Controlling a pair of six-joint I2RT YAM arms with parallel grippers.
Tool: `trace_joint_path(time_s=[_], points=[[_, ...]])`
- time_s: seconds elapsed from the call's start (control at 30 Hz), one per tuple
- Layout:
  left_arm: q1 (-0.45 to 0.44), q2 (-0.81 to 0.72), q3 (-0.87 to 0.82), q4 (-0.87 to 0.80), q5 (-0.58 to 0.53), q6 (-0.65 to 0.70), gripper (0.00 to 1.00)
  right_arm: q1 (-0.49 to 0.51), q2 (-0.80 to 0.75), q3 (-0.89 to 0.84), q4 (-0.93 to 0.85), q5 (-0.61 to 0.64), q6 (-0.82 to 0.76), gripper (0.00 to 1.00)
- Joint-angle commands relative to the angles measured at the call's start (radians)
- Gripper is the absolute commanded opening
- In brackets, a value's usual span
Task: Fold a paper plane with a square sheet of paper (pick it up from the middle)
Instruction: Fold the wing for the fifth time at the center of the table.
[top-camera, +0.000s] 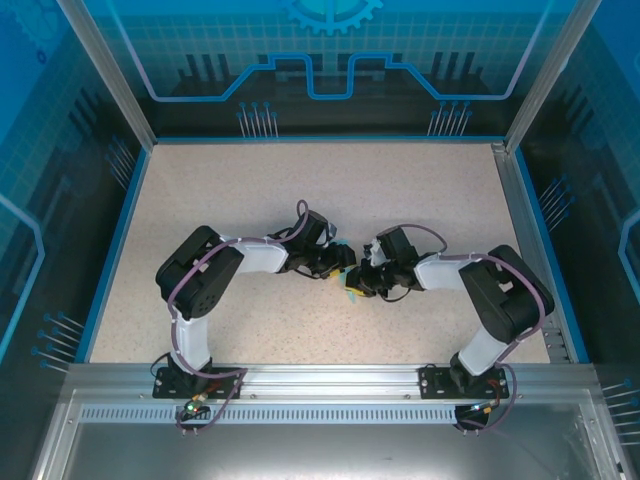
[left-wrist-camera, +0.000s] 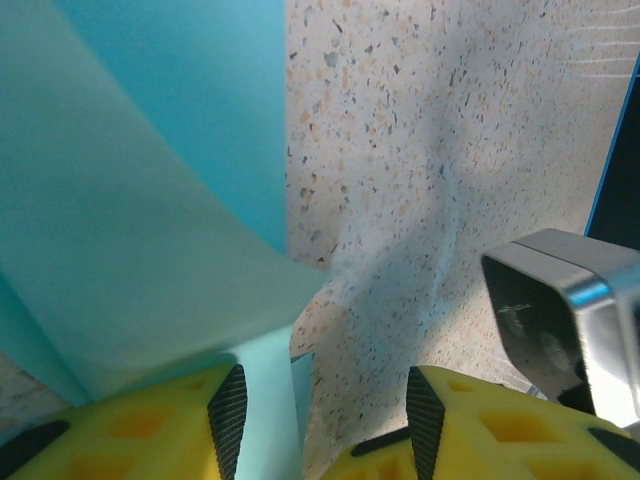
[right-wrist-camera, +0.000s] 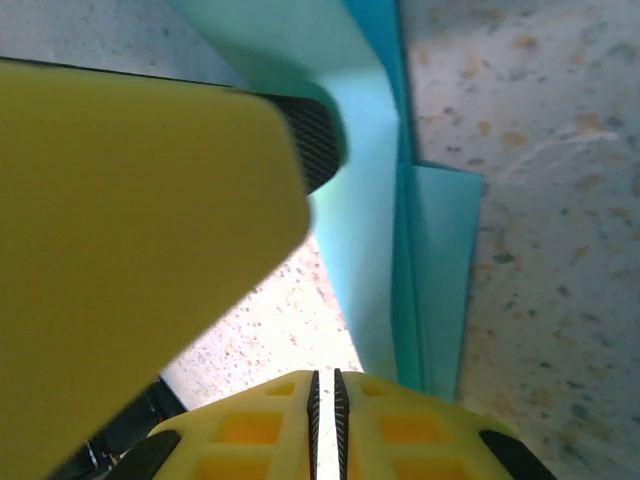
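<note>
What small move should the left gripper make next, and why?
Probably close the left gripper: its jaws stand apart, and a raised flap of the paper sits between them beside one pad, unpinched. The right gripper looks shut next to the folded edge.

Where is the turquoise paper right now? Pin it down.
Mid-table in the top view, tucked between the left tool and right tool where they meet; the left wrist view has the paper on its left.
</note>
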Motion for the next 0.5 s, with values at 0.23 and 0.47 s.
trace_joint_path(time_s=[0.23,0.47], points=[[-0.002,0.041,0.008,-0.087,0.0,0.037,0.51,-0.013,0.096,-0.075,-0.095,0.005,-0.089,0.11],[0.006,-0.034,0.018,-0.03,0.05,0.081,0.57,-0.036,0.123,-0.083,-0.089,0.002,-0.105,0.09]])
